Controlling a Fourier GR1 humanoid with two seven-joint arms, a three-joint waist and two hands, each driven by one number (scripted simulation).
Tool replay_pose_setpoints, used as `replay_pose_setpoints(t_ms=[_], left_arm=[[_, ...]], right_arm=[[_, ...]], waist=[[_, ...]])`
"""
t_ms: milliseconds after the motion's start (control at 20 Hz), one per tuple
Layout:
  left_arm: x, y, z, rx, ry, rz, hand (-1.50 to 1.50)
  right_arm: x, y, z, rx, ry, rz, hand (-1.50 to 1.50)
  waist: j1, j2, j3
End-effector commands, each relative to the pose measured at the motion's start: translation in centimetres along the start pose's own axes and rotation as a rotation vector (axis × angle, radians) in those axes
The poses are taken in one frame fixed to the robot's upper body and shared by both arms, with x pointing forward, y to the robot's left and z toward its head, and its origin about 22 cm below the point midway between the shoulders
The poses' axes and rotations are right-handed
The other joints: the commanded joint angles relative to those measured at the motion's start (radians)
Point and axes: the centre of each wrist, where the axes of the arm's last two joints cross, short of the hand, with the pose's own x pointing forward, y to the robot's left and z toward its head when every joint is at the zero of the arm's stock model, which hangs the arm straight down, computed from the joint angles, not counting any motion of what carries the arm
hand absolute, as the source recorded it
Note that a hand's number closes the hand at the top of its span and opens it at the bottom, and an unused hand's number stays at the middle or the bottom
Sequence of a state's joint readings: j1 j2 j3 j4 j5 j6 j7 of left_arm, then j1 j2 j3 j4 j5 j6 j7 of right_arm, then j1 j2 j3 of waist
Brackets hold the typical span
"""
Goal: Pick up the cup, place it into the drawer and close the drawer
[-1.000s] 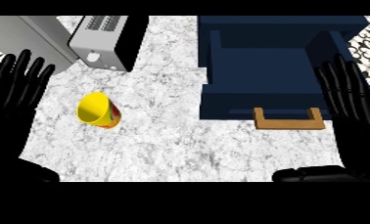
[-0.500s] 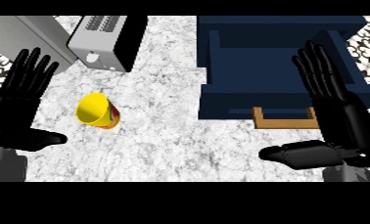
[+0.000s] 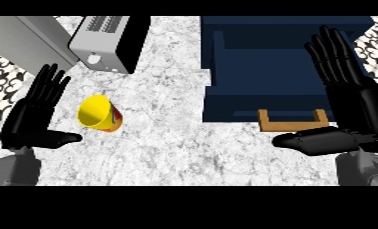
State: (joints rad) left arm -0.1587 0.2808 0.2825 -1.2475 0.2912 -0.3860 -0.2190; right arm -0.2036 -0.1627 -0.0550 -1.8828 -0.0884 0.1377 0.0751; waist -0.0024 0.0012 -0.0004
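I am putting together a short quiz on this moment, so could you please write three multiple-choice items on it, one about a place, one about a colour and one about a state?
1. Where does the cup stand?
A. inside the drawer
B. on the counter, right of the left hand
C. on top of the toaster

2. What colour is the drawer's handle?
A. brown
B. white
C. green

3. What state is the drawer in?
A. shut
B. open, with nothing showing in it
C. open, with the cup in it

Answers:
1 B: the yellow cup stands upright on the marbled counter, beside the left hand.
2 A: the brown handle sits on the navy front, near the right hand.
3 B: the navy inside shows bare.
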Motion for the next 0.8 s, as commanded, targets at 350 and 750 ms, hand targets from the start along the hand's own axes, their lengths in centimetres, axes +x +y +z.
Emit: replay_pose_setpoints(t_ms=[350, 750], left_arm=[[-7.0, 2.8, 0.4, 0.054, 0.092, -0.027, -1.50], [-10.3, 2.7, 1.6, 0.077, 0.086, -0.076, -1.50]], right_arm=[[-0.4, -1.3, -1.7, -0.003, -0.004, 0.009, -1.50], [1.4, -1.8, -1.3, 0.015, -0.017, 0.020, -1.50]], waist=[[-0.006, 0.002, -0.001], [-0.013, 0.004, -0.001]])
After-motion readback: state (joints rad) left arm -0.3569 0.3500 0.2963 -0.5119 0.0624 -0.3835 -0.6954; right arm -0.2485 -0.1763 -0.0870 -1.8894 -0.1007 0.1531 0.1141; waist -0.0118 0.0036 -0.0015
